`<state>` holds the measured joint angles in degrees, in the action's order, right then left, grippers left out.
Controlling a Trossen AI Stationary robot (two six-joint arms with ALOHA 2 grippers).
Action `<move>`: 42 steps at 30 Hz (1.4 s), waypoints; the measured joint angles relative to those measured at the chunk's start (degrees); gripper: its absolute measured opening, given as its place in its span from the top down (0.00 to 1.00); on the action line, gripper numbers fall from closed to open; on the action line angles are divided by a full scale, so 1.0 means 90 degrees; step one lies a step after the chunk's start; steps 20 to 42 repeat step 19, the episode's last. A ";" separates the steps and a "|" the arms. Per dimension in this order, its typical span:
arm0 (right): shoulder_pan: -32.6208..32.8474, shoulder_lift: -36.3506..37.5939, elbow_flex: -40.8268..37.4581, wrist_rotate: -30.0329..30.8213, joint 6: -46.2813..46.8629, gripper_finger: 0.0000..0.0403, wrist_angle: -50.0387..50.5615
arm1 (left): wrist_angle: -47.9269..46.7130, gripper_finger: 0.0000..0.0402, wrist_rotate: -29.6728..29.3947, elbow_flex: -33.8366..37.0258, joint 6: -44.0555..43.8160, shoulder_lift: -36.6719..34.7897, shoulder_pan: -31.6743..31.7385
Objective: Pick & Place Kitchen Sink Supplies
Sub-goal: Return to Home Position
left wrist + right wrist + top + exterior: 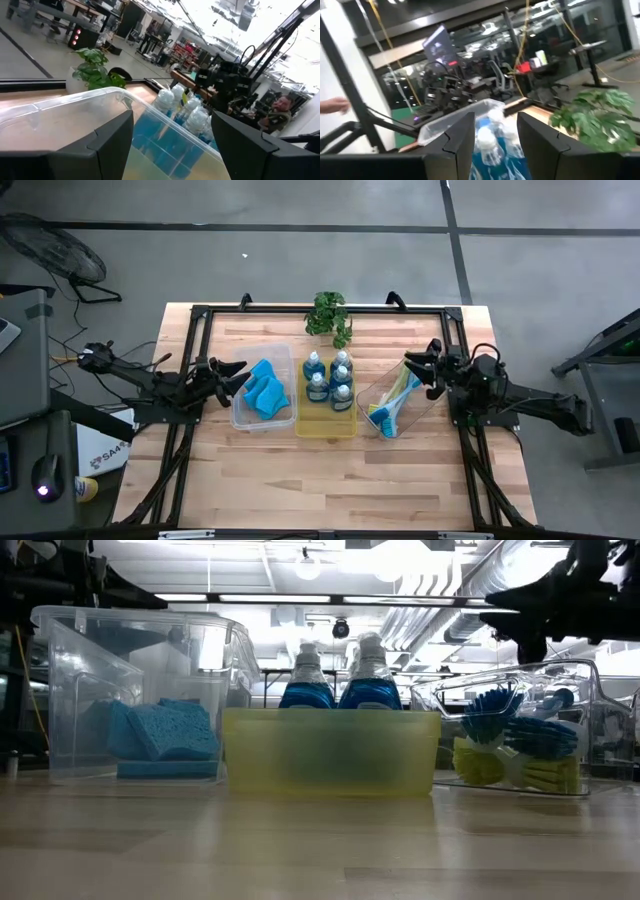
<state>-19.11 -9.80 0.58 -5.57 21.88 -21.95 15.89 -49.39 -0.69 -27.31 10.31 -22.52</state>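
Sponges (265, 395), soap bottles (328, 380) and brushes (390, 408) lay binned by kind. The left gripper (238, 373) and right gripper (416, 370) flanked them, fingers apart and empty.

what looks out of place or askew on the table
Only the clear bin holding the brushes: it sits turned at an angle, while the yellow tray and the sponge bin line up square. Nothing is spilled; the bottles stand upright.

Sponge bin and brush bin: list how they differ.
The sponge bin holds blue sponges; the brush bin holds brushes. The sponge bin sits square to the yellow tray, the brush bin angled. The sponge bin stands taller than the brush bin. Both are clear plastic.
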 joint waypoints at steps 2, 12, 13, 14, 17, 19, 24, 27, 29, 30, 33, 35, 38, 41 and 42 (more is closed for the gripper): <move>0.0000 0.0002 0.0000 0.0109 0.0019 0.65 0.0112 | 0.0001 0.34 0.0000 0.0000 0.0000 0.0002 0.0002; 0.0000 0.0000 0.0000 0.0175 0.0016 0.65 0.0300 | 0.0004 0.34 0.0002 0.0000 0.0000 0.0001 0.0001; 0.0000 0.0001 0.0000 0.0175 0.0022 0.65 0.0300 | 0.0004 0.34 0.0002 0.0000 0.0000 0.0000 0.0002; 0.0000 0.0000 0.0000 0.0175 0.0019 0.65 0.0300 | 0.0004 0.34 0.0004 0.0000 0.0000 0.0000 0.0002; 0.0000 0.0000 0.0000 0.0175 0.0015 0.65 0.0300 | 0.0004 0.34 0.0005 0.0000 0.0000 0.0001 0.0002; 0.0000 0.0000 0.0000 0.0173 0.0013 0.65 0.0300 | 0.0004 0.34 0.0005 0.0000 0.0000 0.0002 0.0002; 0.0000 0.0000 0.0000 0.0173 0.0013 0.65 0.0300 | 0.0004 0.34 0.0005 0.0000 0.0000 0.0002 0.0002; 0.0000 0.0000 0.0000 0.0173 0.0013 0.65 0.0300 | 0.0004 0.34 0.0005 0.0000 0.0000 0.0002 0.0002; 0.0000 0.0000 0.0000 0.0173 0.0013 0.65 0.0300 | 0.0004 0.34 0.0005 0.0000 0.0000 0.0002 0.0002; 0.0000 0.0000 0.0000 0.0173 0.0013 0.65 0.0300 | 0.0004 0.34 0.0005 0.0000 0.0000 0.0002 0.0002; 0.0000 0.0000 0.0000 0.0173 0.0013 0.65 0.0300 | 0.0004 0.34 0.0005 0.0000 0.0000 0.0002 0.0002; 0.0000 0.0000 0.0000 0.0173 0.0013 0.65 0.0300 | 0.0004 0.34 0.0005 0.0000 0.0000 0.0002 0.0002; 0.0000 0.0000 0.0000 0.0173 0.0013 0.65 0.0300 | 0.0004 0.34 0.0005 0.0000 0.0000 0.0002 0.0002; 0.0000 0.0000 0.0000 0.0173 0.0013 0.65 0.0300 | 0.0004 0.34 0.0005 0.0000 0.0000 0.0002 0.0002; 0.0000 0.0000 0.0000 0.0173 0.0013 0.65 0.0300 | 0.0004 0.34 0.0005 0.0000 0.0000 0.0002 0.0002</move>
